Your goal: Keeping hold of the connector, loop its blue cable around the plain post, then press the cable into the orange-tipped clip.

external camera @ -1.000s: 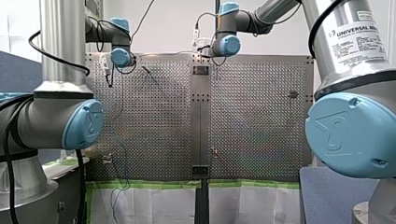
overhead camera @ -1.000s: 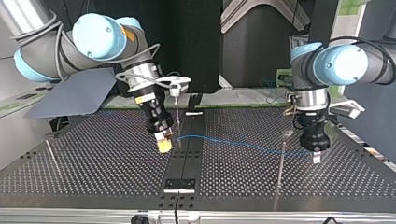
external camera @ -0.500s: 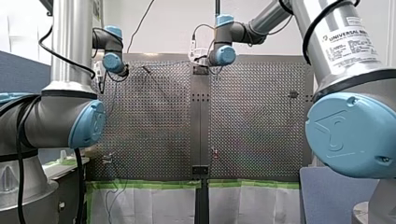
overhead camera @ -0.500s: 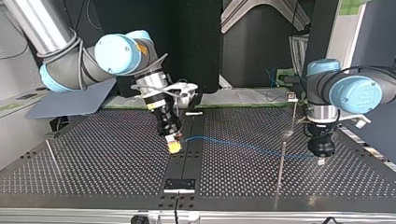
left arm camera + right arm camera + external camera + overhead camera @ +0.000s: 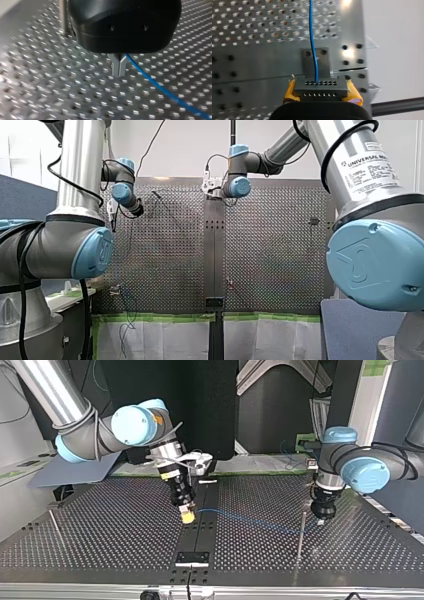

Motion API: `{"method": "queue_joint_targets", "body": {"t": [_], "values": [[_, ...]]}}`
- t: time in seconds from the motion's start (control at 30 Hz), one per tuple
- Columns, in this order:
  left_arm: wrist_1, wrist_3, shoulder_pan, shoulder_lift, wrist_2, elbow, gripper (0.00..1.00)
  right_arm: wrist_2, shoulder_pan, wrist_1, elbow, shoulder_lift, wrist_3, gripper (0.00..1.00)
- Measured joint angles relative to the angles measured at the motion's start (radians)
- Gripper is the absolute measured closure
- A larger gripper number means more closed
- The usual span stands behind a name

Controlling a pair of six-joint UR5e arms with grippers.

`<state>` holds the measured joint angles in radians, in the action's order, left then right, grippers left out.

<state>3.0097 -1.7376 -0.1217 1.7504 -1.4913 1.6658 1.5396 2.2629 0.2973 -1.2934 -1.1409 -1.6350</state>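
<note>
- My right gripper (image 5: 321, 93) has its yellow pads (image 5: 290, 93) clamped on both ends of the dark connector (image 5: 319, 86), at the middle strip of the perforated table (image 5: 100, 530).
- The blue cable (image 5: 313, 37) leaves the connector's row of holes and runs low over the table.
- My left gripper (image 5: 119, 68) has its metal fingers pressed together, with the cable coming out from between them. It hangs just beside the plain post (image 5: 300, 532), nearer the table's side edge.

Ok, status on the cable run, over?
Right gripper shut on connector. Left gripper shut on blue cable, beside a post. Cable strung between them, not looped. Nothing in the way.
</note>
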Motion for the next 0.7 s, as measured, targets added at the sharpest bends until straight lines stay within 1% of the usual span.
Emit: {"method": "queue_joint_targets", "body": {"t": [0.13,0.27,0.33,0.4,0.43,0.47,0.5,0.57,0.6,0.63,0.67,0.7], "values": [[0.039,-0.026,-0.002,0.009,-0.006,0.003,1.0,0.01,0.004,-0.017,-0.001,0.028,0.007,1.0],[0.078,-0.039,-0.001,0.02,-0.008,0.006,1.0,0.032,0.015,-0.036,-0.012,0.064,0.019,1.0],[0.097,-0.039,0.0,0.027,-0.008,0.007,1.0,0.041,0.018,-0.035,-0.023,0.079,0.022,1.0],[0.111,-0.038,0.001,0.033,-0.007,0.007,1.0,0.047,0.02,-0.024,-0.04,0.09,0.022,1.0],[0.114,-0.038,0.001,0.034,-0.007,0.007,0.97,0.048,0.021,-0.017,-0.049,0.093,0.022,1.0],[0.115,-0.036,0.002,0.036,-0.006,0.007,0.91,0.048,0.021,-0.007,-0.06,0.096,0.02,1.0],[0.115,-0.035,0.002,0.036,-0.004,0.007,0.91,0.048,0.021,0.0,-0.068,0.097,0.019,1.0],[0.112,-0.033,0.004,0.037,0.005,0.007,0.71,0.047,0.02,0.02,-0.087,0.101,0.018,1.0],[0.109,-0.034,0.005,0.037,0.012,0.007,0.71,0.047,0.02,0.029,-0.093,0.103,0.017,1.0],[0.105,-0.034,0.005,0.037,0.02,0.007,0.59,0.047,0.019,0.037,-0.097,0.105,0.017,1.0],[0.1,-0.035,0.004,0.037,0.031,0.007,0.5,0.047,0.018,0.047,-0.101,0.107,0.017,1.0],[0.096,-0.037,0.004,0.037,0.039,0.007,0.5,0.047,0.017,0.052,-0.103,0.109,0.017,1.0]]}}
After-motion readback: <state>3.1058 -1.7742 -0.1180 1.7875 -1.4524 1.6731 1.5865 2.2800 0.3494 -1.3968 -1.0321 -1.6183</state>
